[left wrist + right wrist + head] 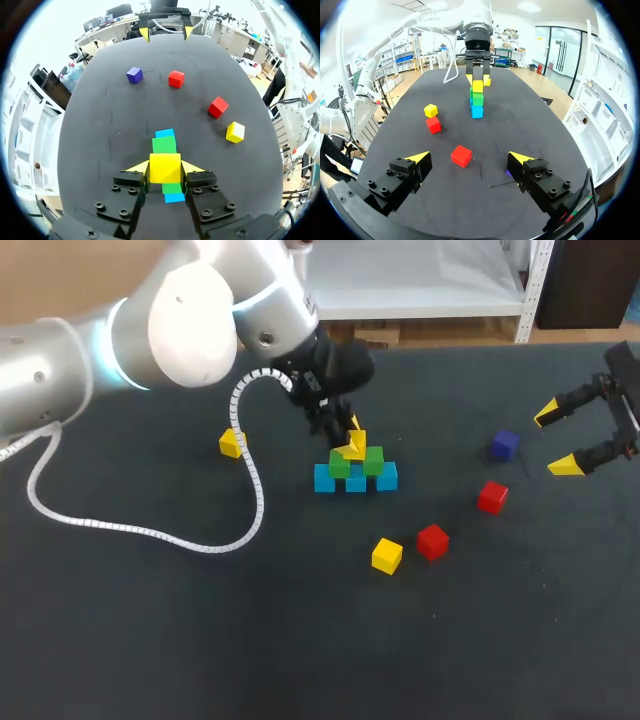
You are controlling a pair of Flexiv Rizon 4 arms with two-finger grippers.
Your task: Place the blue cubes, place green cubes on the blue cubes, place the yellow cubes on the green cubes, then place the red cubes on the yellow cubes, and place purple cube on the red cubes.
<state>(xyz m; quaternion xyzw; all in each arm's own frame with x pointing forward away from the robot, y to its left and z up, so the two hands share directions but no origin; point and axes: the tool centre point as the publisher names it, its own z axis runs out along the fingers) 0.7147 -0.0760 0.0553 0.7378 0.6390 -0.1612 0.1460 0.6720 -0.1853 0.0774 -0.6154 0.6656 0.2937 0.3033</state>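
Yellow cube point(353, 446) is pinched in the left tool point(165, 168), one yellow-tipped finger pressed on each of two opposite faces, directly over the stack. That stack is two green cubes point(340, 463) side by side on a row of three blue cubes point(324, 479). Seen from the right wrist, the held cube sits on or just above the green layer. I cannot tell whether it is fully seated.

The step in hand looks like setting this cube across the seam between the two greens. To do it well, keep its faces square to theirs and centre it so it bears on both. Spread the fingers only enough to let go, then lift straight up. The fingertips hang just above the greens, which probably rest on the blues by weight alone, so any sideways drag could slide them.

The counter point(150, 640) is dark, flat and matte, and likely grips the cubes well enough. The left arm's white coiled cable point(250, 490) lies on it beside the stack, and a loose yellow cube point(232, 443) sits just past that. Another yellow cube point(386, 555) and a red cube point(432, 540) lie near the stack on the robot's side. A second red cube point(491, 496) and the purple cube point(505, 445) lie farther from the stack, toward the right arm. The right tool point(557, 438) is spread and holds nothing, well apart from the stack.
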